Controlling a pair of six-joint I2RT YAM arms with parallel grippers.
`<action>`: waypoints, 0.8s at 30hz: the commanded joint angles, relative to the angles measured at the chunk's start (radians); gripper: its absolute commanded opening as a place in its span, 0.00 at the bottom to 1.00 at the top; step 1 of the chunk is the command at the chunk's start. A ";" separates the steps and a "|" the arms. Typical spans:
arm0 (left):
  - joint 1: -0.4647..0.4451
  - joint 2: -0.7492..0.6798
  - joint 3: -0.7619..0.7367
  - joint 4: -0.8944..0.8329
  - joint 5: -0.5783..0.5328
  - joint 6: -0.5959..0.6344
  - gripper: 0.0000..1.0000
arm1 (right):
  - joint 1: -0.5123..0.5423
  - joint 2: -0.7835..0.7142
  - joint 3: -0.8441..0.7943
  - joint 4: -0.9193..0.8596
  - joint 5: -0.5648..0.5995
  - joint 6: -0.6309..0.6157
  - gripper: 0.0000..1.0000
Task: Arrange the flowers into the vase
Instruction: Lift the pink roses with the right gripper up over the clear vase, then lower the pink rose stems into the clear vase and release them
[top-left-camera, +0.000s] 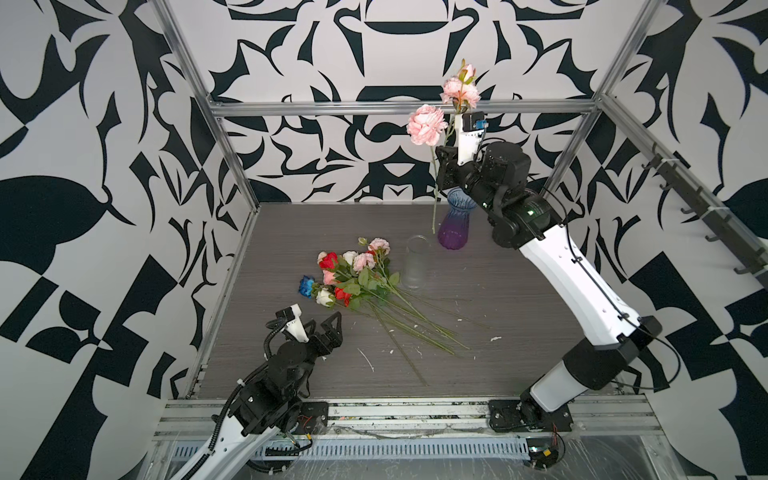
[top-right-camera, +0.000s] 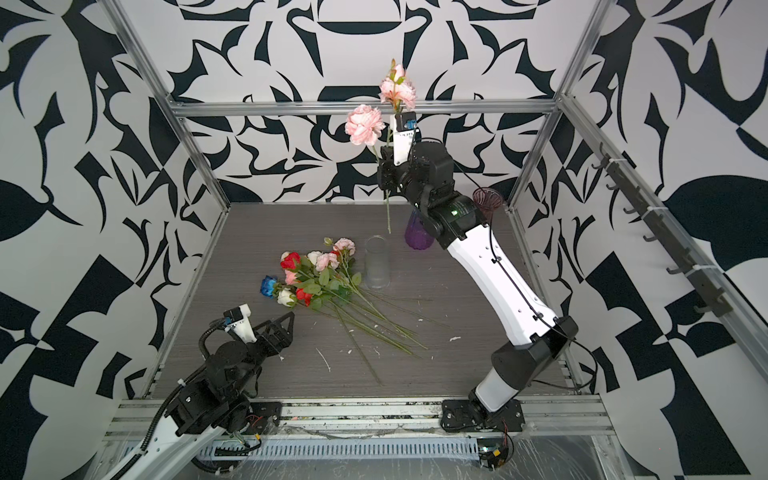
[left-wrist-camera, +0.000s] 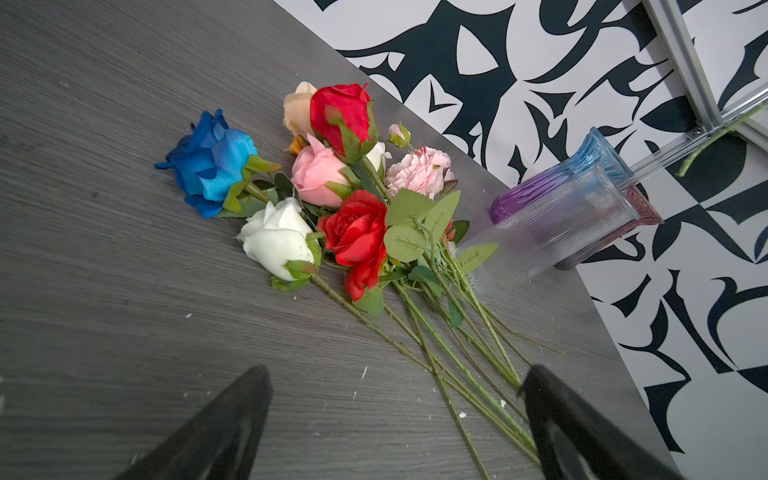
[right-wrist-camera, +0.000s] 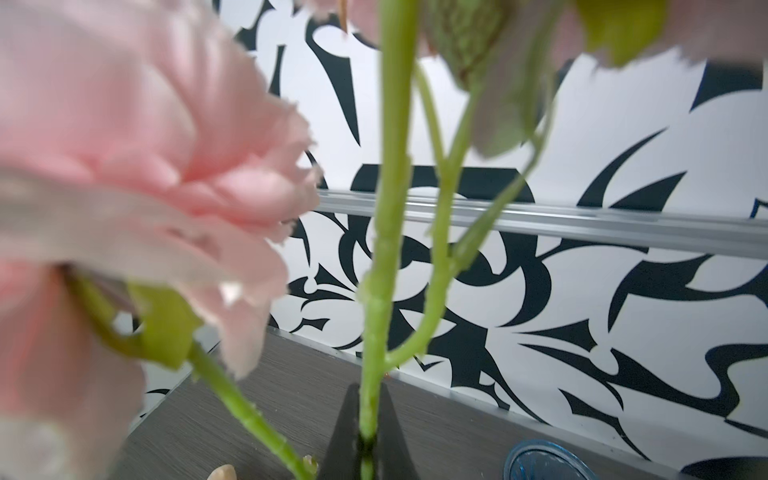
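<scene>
The whole bench (top-left-camera: 498, 365) is overlooked from above its front edge in both top views. Its middle is viewed obliquely from the left wrist, its rear edge from the right wrist, past a close pink-flowered stem (right-wrist-camera: 382, 249).

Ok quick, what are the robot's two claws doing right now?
Left gripper: open, holding nothing.
Right gripper: shut on the stem of the pink flower, held up high.
</scene>
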 joint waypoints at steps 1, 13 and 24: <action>0.004 -0.013 0.033 -0.027 -0.013 -0.011 0.99 | 0.004 -0.004 -0.003 0.066 -0.060 0.074 0.00; 0.004 -0.013 0.033 -0.027 -0.014 -0.013 0.99 | 0.004 -0.019 -0.157 0.109 -0.091 0.114 0.00; 0.003 -0.013 0.035 -0.030 -0.015 -0.013 0.99 | 0.004 -0.061 -0.318 0.125 -0.091 0.113 0.34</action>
